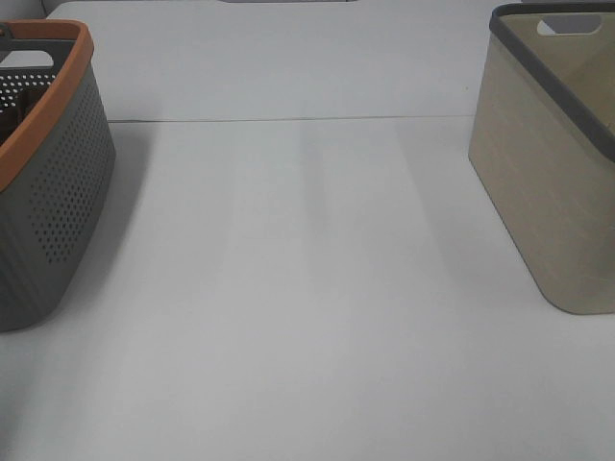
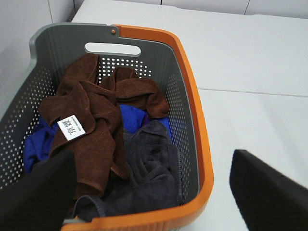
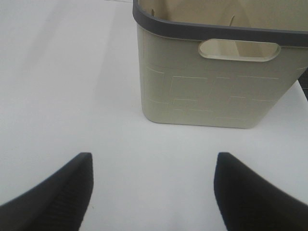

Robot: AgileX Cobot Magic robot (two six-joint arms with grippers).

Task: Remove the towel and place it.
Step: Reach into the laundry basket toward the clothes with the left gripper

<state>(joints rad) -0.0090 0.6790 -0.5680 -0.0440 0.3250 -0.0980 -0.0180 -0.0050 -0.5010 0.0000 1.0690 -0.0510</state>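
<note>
White table [image 1: 307,288] bearing 2 baskets, well apart: grey basket [image 1: 58,192], perforated and orange-rimmed, at left; beige basket [image 1: 548,192] at right. In the grey basket, dark brown towel [image 2: 91,120] crumpled atop blue cloth [image 2: 132,115] and dark grey cloth [image 2: 154,168], white label [image 2: 71,127] showing. Above it, left pincer [image 2: 154,192] spread wide, empty; right pincer [image 3: 151,187] wide too, facing the beige basket.

Robot test lab, by the look of it: plain white desk [image 1: 307,288], perforated grey-and-orange laundry basket [image 1: 58,192] and beige basket [image 1: 548,192] far apart.
</note>
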